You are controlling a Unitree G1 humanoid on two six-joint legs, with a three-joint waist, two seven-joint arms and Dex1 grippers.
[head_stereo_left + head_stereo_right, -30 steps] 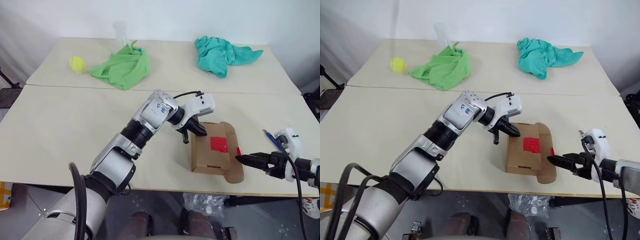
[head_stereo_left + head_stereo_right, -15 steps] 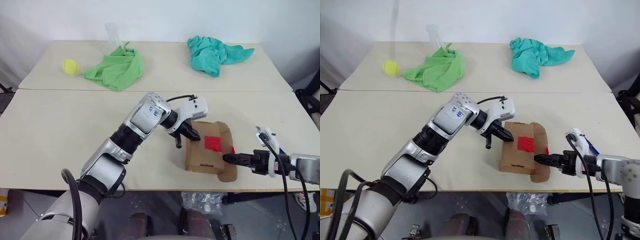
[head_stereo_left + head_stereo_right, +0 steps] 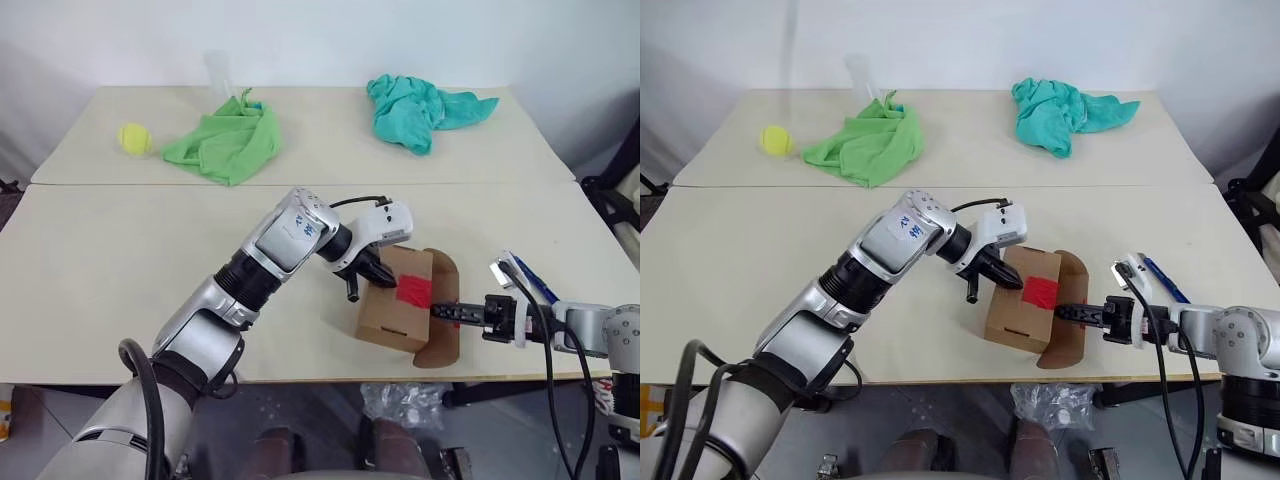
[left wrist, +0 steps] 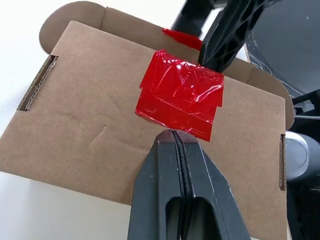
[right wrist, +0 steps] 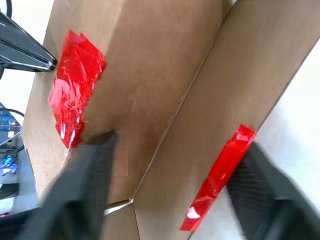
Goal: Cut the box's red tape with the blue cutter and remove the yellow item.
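Observation:
The brown box (image 3: 390, 318) lies near the table's front edge, right of centre. Its red tape (image 3: 413, 291) sits on top, and its right flap (image 3: 441, 335) stands open with a red strip (image 5: 220, 175) on it. My left gripper (image 4: 172, 132) is shut, its tip resting on the box top at the tape's edge. My right gripper (image 3: 438, 311) is open and straddles the flap edge, one finger (image 5: 80, 180) over the box top beside the tape. The blue cutter (image 3: 1162, 280) lies on the table behind my right wrist. The yellow item is in view.
At the back of the table are a yellow tennis ball (image 3: 133, 138), a green cloth (image 3: 225, 145) with a clear container (image 3: 218, 75) behind it, and a teal cloth (image 3: 420, 105). The table's front edge runs just below the box.
My right gripper has moved left up to the box's flap, and its fingers have narrowed around the flap. The left gripper stays shut on the box top. The camera view has shifted.

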